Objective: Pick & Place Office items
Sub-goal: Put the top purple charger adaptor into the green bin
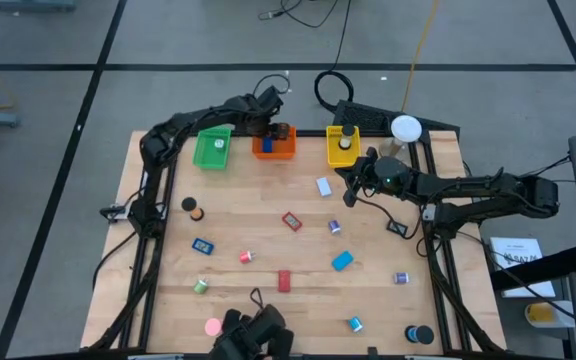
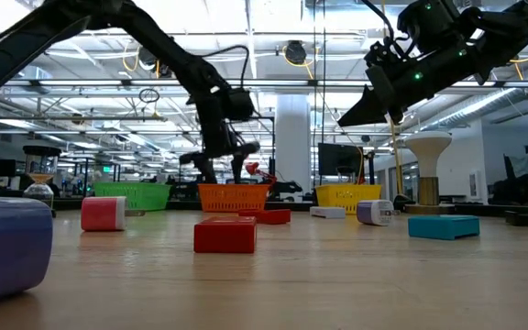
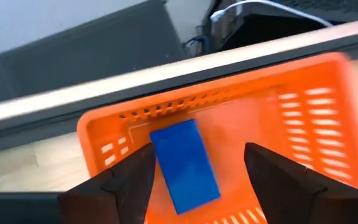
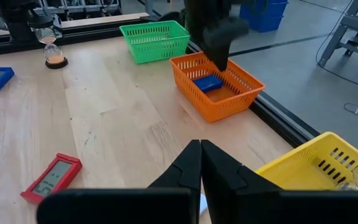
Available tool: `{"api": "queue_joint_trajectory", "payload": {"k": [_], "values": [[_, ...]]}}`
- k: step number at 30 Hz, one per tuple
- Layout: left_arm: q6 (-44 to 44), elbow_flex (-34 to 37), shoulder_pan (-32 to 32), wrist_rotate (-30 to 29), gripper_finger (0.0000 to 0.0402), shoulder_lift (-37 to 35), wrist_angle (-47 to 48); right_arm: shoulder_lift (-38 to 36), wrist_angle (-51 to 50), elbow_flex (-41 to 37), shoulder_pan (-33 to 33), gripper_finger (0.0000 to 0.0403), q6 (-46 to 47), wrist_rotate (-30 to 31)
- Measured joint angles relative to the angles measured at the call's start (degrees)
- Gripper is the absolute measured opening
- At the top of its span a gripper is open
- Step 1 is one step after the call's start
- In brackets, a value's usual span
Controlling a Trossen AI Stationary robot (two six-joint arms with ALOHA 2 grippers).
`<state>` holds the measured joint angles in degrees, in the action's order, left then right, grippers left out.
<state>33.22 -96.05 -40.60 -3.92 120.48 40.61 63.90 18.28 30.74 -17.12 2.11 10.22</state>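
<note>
Wooden tabletop (image 1: pixel 268 225) lies under us, scattered with small office items, and three baskets line its far edge: green tray (image 1: pixel 211 148), orange tray (image 1: pixel 275 145) and yellow tray (image 1: pixel 341 146). We have our left gripper (image 3: pixel 197 171) poised directly above the orange tray, its fingers spread apart with nothing between them, and the blue block (image 3: pixel 185 165) lies flat on the tray floor just below. We judge this placement done. What could go wrong now is the retreat: if we pull sideways instead of straight up, a finger could catch the basket's slotted wall and drag or tip the light tray. Our left arm reaches long across the table from its base, wrist bent steeply down over the basket. Our right gripper (image 4: pixel 201 163) hangs high above the table near the yellow tray, fingers pressed together and empty, its forearm stretched in from the right side. We also note the red timer (image 4: pixel 51 177) and many other pieces on the wood, unsorted.
</note>
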Motion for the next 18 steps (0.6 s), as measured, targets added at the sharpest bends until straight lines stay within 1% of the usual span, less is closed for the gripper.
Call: {"api": "queue_joint_trajectory", "payload": {"k": [2, 5, 8, 10, 13, 17, 18], "values": [[-4.4, 0.0, 0.1, 1.5, 0.0245, -1.8, 0.5, 0.0, 0.0, 0.0, 0.0, 0.0001, -0.1, 0.0], [-11.0, 0.0, 0.7, 0.6, 0.0219, -5.2, 4.4, 0.0, -0.1, 0.0, 0.0, 0.0002, -0.7, 0.1], [-19.9, 0.2, 1.9, -0.6, 0.0175, -8.7, 7.2, 0.0, 0.0, 0.0, 0.0, 0.0002, -1.1, 0.1], [-23.8, 2.1, 3.0, -0.6, 0.0140, -11.5, 6.5, 0.0, 0.2, 0.0, 0.0, 0.0001, -1.1, 0.1], [-26.2, 8.2, 4.6, -0.5, 0.0085, -17.1, -0.9, 0.0, 0.4, 0.0, 0.0, 0.0001, -1.3, 0.1], [-29.6, 21.3, 7.0, 1.4, 0.0018, -26.0, -17.4, 0.0, 0.9, 0.0, 0.0, 0.0004, -1.3, 0.2], [-30.5, 25.0, 7.5, 2.2, 0.0009, -28.3, -22.0, 0.0, 1.1, 0.0, 0.0, 0.0004, -1.3, 0.2]]}}
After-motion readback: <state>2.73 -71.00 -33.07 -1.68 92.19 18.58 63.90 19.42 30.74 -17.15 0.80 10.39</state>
